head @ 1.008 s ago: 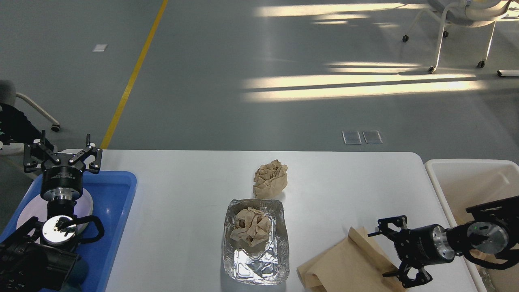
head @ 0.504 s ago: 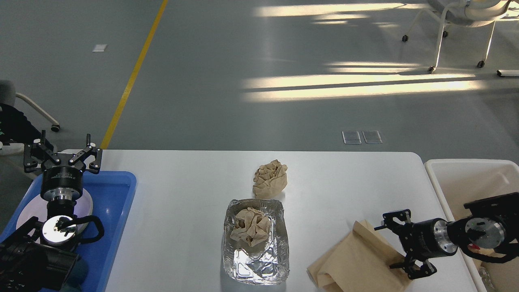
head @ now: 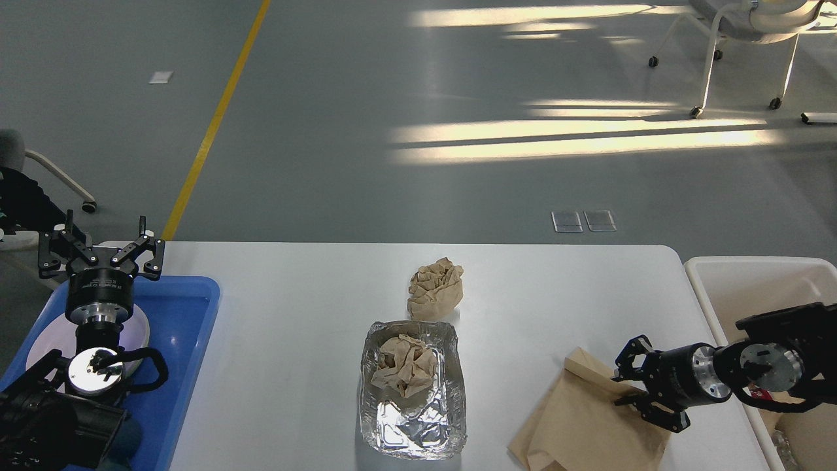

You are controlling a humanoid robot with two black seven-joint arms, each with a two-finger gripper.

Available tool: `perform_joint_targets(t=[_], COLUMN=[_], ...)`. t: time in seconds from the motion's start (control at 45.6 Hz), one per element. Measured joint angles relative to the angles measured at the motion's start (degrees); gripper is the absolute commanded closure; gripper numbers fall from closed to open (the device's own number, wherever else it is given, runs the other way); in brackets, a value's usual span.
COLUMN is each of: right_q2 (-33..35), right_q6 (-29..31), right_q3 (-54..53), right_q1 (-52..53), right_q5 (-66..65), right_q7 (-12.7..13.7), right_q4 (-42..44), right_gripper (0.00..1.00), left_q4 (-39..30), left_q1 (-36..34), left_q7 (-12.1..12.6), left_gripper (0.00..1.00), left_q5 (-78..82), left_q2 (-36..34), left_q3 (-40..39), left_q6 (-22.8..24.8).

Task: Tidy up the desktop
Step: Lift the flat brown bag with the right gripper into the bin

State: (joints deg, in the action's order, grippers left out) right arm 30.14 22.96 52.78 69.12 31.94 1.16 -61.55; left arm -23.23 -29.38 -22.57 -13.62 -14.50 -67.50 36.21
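Note:
The white desktop (head: pixel 294 314) carries a crumpled brown paper ball (head: pixel 436 288) at its middle. In front of that ball stands a foil tray (head: pixel 458 418) with another crumpled brown paper (head: pixel 405 366) inside. A flat brown paper bag (head: pixel 582 425) lies at the front right. My right gripper (head: pixel 618 390) comes in from the right with its fingers closed on the bag's right edge. My left gripper (head: pixel 98 252) hangs open over the far end of a blue tray (head: pixel 189 307), holding nothing.
A white plate (head: pixel 137 333) lies in the blue tray under my left arm. A white bin (head: pixel 752 275) stands off the desktop's right edge, behind my right arm. Chairs stand on the grey floor beyond.
My right gripper has moved forward and to the right while narrowing, and the brown paper bag has slid right with it. The left arm has stayed still.

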Motion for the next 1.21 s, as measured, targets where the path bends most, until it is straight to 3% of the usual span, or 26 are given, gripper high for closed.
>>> perform_joint_targets(t=[0.416,0.657,0.811,1.03,1.205], right_q2=[3.2,9.4,12.1,12.2,12.3], right_q6=[1.8,12.4,18.7,22.8,23.1], right_q3=[0.5,0.2,4.1,12.1,14.9], right_q1=[11.0,23.2,36.9,54.7,59.7], right_q5=[-5.8,-6.0,-6.1,-6.0,-7.0], right_q7=[-0.1,-0.1,0.3,0.3,0.2], right_q4=[-0.8,-1.1,-1.1,-1.1,-0.4], right_gripper=[1.0,1.0,1.0,1.0,1.0], left_q4=[0.0,0.0,0.0,0.0,0.0], left_q1=[0.0,0.0,0.0,0.0,0.0], left_q7=[0.0,0.0,0.0,0.0,0.0], left_gripper=[0.04,0.04,0.04,0.04,0.04], left_q5=[0.0,0.0,0.0,0.0,0.0], left_q2=[0.0,0.0,0.0,0.0,0.0], left_q3=[0.0,0.0,0.0,0.0,0.0], left_q6=[0.0,0.0,0.0,0.0,0.0])
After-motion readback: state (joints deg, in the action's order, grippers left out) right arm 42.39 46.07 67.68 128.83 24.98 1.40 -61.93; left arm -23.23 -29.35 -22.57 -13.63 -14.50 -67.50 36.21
